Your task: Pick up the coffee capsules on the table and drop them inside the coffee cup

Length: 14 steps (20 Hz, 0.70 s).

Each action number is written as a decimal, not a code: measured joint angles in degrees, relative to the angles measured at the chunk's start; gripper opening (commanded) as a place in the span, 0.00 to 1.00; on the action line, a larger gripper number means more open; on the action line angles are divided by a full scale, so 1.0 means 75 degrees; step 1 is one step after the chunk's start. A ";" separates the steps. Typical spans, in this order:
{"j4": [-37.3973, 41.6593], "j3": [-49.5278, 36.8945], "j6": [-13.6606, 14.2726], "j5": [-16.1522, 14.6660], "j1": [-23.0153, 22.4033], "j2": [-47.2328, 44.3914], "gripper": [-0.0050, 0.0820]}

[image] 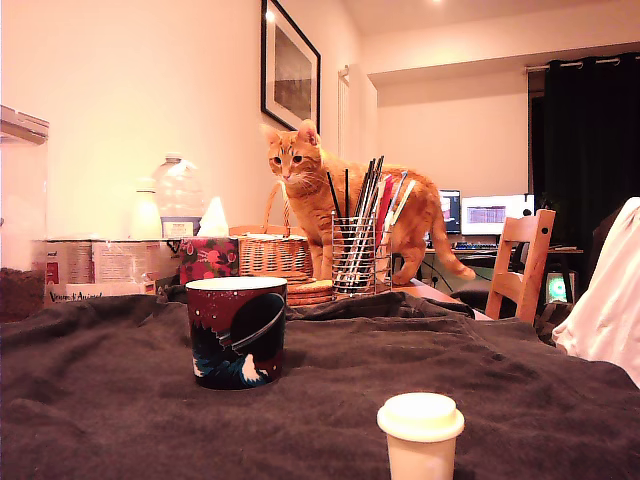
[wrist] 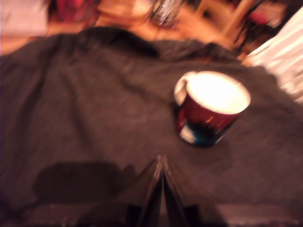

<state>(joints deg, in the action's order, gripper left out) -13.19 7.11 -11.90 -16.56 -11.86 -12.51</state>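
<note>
From my wrist view, my gripper (wrist: 162,163) hangs over the table (wrist: 85,118) with its two fingers pressed tip to tip, closed on nothing. Ahead of it and to the wrist view's left lies a broad stretch of bare dark cloth with soft folds, open room with nothing standing on it, only my own shadow on the fabric close by. Beyond that, at the cloth's far edge, the picture is too blurred to name things.

Ahead of my fingertips toward the other side stands the coffee cup (wrist: 211,108), upright, its pale mouth open, near my gripper but clear of it.

In the exterior view my gripper is out of sight. There, from the left, the cup (image: 237,331) sits on the cloth, and the coffee capsule (image: 420,434) stands well apart from it toward the exterior view's right, at the near edge, flanged end up. Behind the cup, past the cloth's far edge, are a red floral box (image: 208,259), a wicker basket (image: 272,252), an orange cat (image: 325,195) and a wire mesh holder (image: 359,255) full of utensils; a wooden chair (image: 522,262) stands further right.
</note>
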 measured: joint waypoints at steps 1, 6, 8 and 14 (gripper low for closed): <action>0.0117 0.0000 -0.0026 -0.0087 -0.0067 0.0000 0.03; 0.0685 0.0000 -0.0166 -0.0265 -0.0659 0.0000 0.03; 0.0880 0.0000 -0.0172 -0.0297 -0.1008 -0.0055 0.03; 0.1757 0.0000 -0.0175 -0.0323 -0.2323 -0.1113 0.03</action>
<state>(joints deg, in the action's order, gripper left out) -0.01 7.11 -13.21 -18.98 -29.28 -20.86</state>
